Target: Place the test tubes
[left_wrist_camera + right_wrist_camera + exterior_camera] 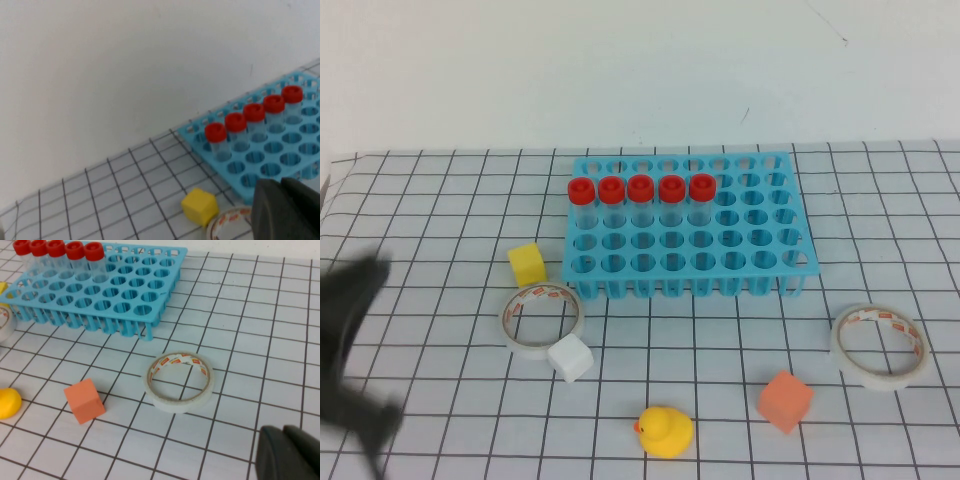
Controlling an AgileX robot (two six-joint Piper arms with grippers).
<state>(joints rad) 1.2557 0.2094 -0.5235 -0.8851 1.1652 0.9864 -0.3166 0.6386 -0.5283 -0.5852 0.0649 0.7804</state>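
Five test tubes (pixel 641 192) upright in blue rack (pixel 760 245), second row from back. Yellow cube (pixel 526 262) and tape roll (pixel 542 320) just in front. Left gripper (pixel 282 202) blurred at table's (pixel 880 190) left edge; right gripper (pixel 286 450) near second tape roll (pixel 180 380), mostly cut off. Both jaws pressed together.

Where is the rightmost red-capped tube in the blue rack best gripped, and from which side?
Grip the rightmost tube at its red cap, from straight above, closing front to back: it stands upright in the blue rack with a neighbour close on its left. The left gripper, shut, is left of the yellow cube; the right gripper, shut, near the right tape roll.
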